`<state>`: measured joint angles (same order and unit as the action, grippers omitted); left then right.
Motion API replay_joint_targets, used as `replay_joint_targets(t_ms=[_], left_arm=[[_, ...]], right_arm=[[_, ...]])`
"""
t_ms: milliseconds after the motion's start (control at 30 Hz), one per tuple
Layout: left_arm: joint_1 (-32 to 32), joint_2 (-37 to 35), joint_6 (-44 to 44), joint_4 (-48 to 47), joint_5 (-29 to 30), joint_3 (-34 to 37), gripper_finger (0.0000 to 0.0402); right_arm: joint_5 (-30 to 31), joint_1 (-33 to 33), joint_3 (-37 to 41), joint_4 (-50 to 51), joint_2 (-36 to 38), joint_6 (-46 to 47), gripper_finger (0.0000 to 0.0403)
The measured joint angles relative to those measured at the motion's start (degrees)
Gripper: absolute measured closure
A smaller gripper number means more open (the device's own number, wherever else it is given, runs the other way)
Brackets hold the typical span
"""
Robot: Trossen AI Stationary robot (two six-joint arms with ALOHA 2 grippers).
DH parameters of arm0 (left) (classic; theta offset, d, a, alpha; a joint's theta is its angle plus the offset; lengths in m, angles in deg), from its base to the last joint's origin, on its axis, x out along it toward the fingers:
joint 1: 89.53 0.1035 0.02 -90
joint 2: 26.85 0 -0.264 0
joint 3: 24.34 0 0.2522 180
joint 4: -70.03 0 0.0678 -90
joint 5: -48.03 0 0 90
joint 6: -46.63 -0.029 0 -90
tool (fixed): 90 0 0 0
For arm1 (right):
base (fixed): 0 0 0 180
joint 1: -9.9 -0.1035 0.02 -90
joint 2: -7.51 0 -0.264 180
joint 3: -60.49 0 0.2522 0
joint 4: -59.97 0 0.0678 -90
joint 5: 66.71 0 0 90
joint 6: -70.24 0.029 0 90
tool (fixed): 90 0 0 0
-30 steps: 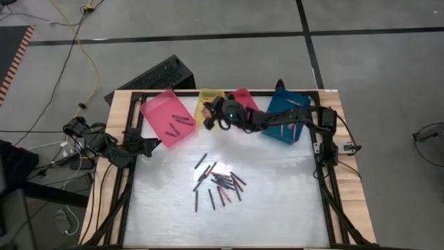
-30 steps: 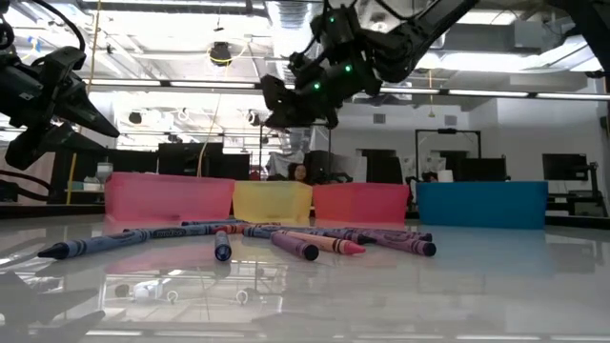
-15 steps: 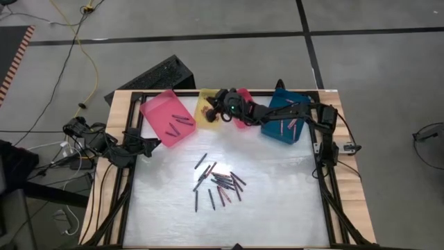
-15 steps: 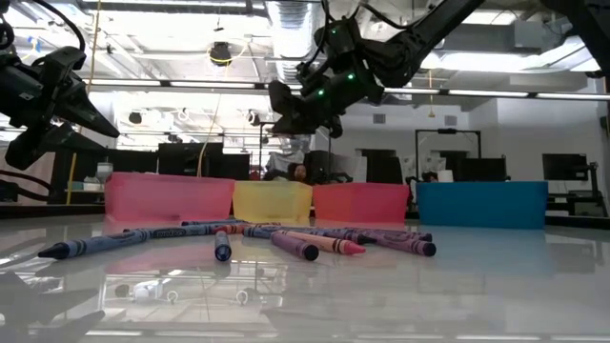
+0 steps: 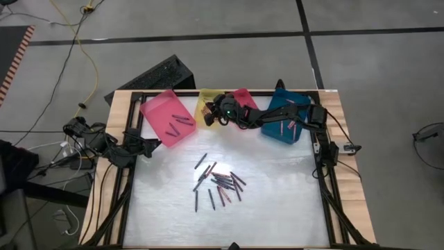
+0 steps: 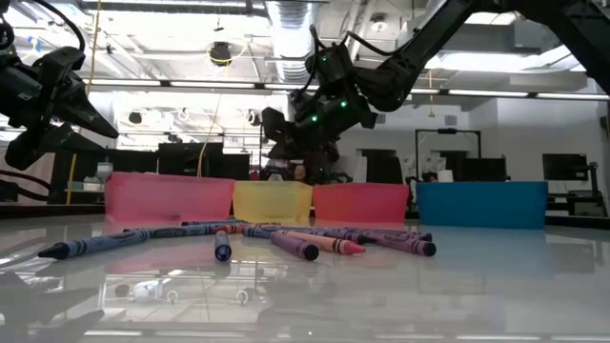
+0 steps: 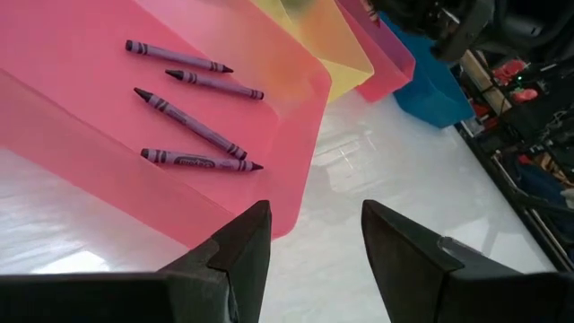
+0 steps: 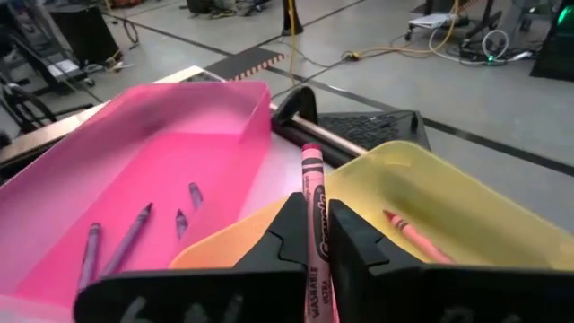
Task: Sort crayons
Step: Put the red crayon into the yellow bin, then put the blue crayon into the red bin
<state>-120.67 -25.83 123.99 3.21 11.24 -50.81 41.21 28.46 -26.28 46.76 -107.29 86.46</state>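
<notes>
My right gripper [image 5: 210, 112] hangs over the yellow tray [image 5: 206, 104] at the table's far edge, shut on a pink crayon [image 8: 312, 206]. One red-orange crayon [image 8: 408, 235] lies in that tray. Several purple crayons [image 7: 193, 126] lie in the pink tray [image 5: 166, 118]. A loose pile of crayons [image 5: 220, 182] rests flat on the white table's middle. My left gripper [image 7: 314, 215] waits open at the table's left side, beside the pink tray's near wall, with nothing between its fingers. My right gripper pinches the pink crayon's wrapped body [image 8: 314, 256] between its two fingers [image 8: 285, 229]. The crayon lies along the fingers, its free end [image 8: 310, 152] sticking out past the fingertips. It is lifted clear, above the yellow tray.
A red tray [image 5: 243, 97] and a blue tray [image 5: 284, 119] stand in the same far row, right of the yellow one. The right arm reaches across above them. A dark box [image 5: 156, 75] lies on the floor beyond the table's far left corner.
My right gripper has sunk lower over the yellow tray and rolled a little about its pointing line, with the pink crayon still between its fingers.
</notes>
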Motion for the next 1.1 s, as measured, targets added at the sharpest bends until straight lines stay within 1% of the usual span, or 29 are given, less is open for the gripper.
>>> replay_joint_targets(t_ms=[367, 867, 1000, 1100], left_arm=[[0.0, 0.0, -0.17, 0.04, -0.26, -0.02, 0.0236], [0.0, 0.0, -0.13, 0.04, -0.3, -0.02, 0.0236], [0.0, 0.0, -0.15, 0.04, -0.3, -0.02, 0.0236], [0.0, 0.0, -0.14, 0.04, -0.31, -0.02, 0.0236]], right_arm=[[-0.33, -0.32, 0.0, 6.26, 0.0, -0.07, 0.0366], [-0.31, -0.71, 0.0, 4.01, 0.08, -0.14, 0.0333], [-2.55, -2.07, 0.0, 3.52, 1.39, -1.73, 0.0332], [-8.03, -4.27, -0.04, 2.83, 2.52, -7.26, 0.0332]])
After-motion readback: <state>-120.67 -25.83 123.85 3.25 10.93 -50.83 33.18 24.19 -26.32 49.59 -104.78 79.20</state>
